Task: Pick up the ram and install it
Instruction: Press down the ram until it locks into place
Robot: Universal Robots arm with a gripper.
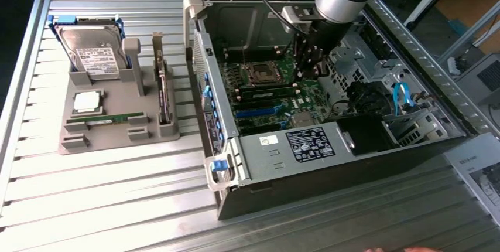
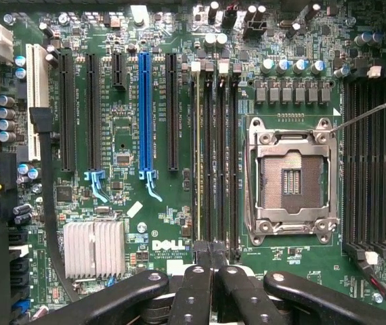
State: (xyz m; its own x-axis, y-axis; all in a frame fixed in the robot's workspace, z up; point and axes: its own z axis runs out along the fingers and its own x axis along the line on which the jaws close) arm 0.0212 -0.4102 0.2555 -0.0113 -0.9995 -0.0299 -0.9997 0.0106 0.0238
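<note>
Green ram [image 2: 198,159] is seen edge-on in the outermost of four memory slots just beside the empty CPU socket [image 2: 292,179], long axis running straight away from the gripper [image 2: 210,252] along the motherboard [image 2: 122,135]. Fingertips are pressed together, nothing held between them, poised over the near end of that slot bank. A second, similar stick [image 1: 105,119] is left standing on its long edge in the grey tray [image 1: 117,140] outside the case [image 1: 343,164], well apart on the exterior view's left. Arm is reached down into the open case from above, wrist pointed at the board, gripper closer to the seated stick than to the tray.
</note>
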